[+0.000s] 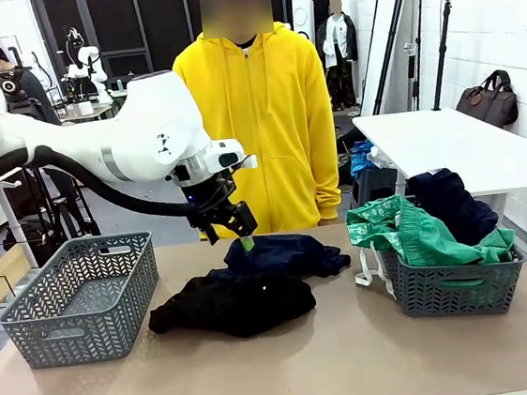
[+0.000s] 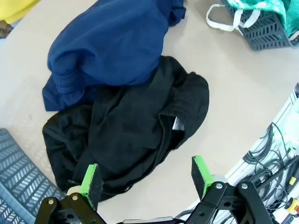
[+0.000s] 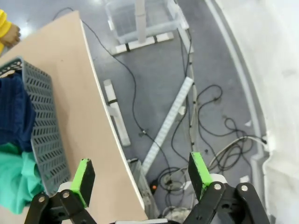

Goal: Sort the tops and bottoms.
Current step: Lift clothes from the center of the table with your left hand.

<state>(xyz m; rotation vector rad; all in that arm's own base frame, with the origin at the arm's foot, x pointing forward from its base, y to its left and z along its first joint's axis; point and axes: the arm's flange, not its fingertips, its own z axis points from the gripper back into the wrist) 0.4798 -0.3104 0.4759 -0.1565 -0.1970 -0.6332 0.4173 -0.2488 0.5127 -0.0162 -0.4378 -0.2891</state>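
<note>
Your left hand (image 1: 246, 242) is hovering over the middle of the tabletop (image 1: 291, 374), fingers spread wide and gripping nothing. In its wrist view that hand (image 2: 145, 176) is pointing down at the near edge of a black garment (image 2: 126, 135). The black garment (image 1: 232, 303) is lying crumpled on the tabletop, and a navy garment (image 1: 283, 252) is touching its far side and partly overlapping it; the wrist view is showing the navy garment (image 2: 107, 46) bunched beyond the black one.

On your right, a grey basket (image 1: 452, 286) is holding a green garment (image 1: 418, 233) that is spilling over the rim, its white cords (image 1: 375, 271) dangling down the basket's side, with a dark garment (image 1: 452, 201) piled behind it. On your left, a second grey basket (image 1: 81, 302) is sitting near the tabletop's edge.

Your right hand (image 3: 140, 175) is also spread and gripping nothing; it is hanging beyond the tabletop's edge, over floor cables. A person in a yellow hoodie (image 1: 255, 113) is standing at the far side.
</note>
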